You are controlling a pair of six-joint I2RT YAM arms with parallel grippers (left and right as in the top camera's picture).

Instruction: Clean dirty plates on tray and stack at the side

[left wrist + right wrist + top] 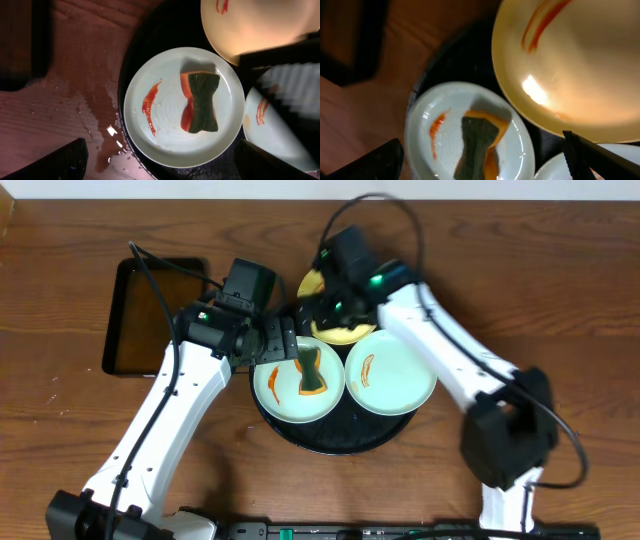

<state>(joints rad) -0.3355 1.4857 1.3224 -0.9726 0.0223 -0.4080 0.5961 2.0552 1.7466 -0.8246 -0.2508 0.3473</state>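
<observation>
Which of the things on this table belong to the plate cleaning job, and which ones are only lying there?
For the job: round black tray, pale yellow plate, orange and green sponge, pale blue-white plate under it, second pale blue-white plate.
Just lying about: small rectangular black tray, water drops on the wood.

Overhead evenly lit; wrist views dim and soft, glare on the yellow plate [570,65].

The black tray [335,442] sits mid-table. The yellow plate [345,333] lies at its far edge (partly hidden), with the left blue plate [283,398] and right blue plate [398,375] nearer, all smeared.
</observation>
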